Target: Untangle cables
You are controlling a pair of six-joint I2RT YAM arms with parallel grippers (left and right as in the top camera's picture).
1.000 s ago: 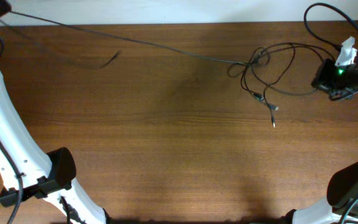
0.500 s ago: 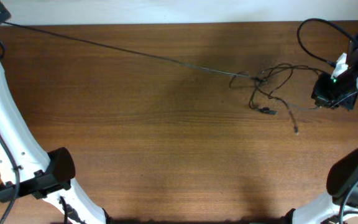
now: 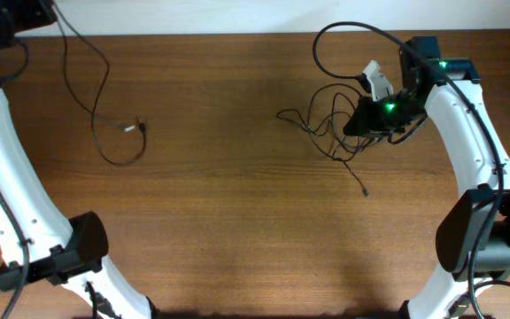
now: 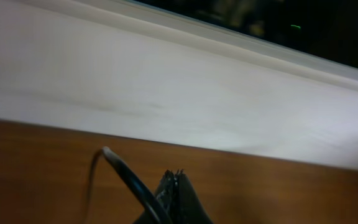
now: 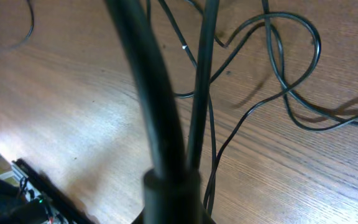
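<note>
On the table [image 3: 237, 221], the cable knot [image 3: 335, 122] is sitting right of centre under the right hand [image 5: 169, 186], which is pinching 2 strands. Hard pulling is risking tightening it. The separate cable [image 3: 118, 162] is trailing far left from the left hand [image 4: 178, 182], which is seemingly clamping it.

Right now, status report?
Left end effector shut on one cable, lying apart. Right end effector over the tangle, grip unclear. Nothing in the way.
</note>
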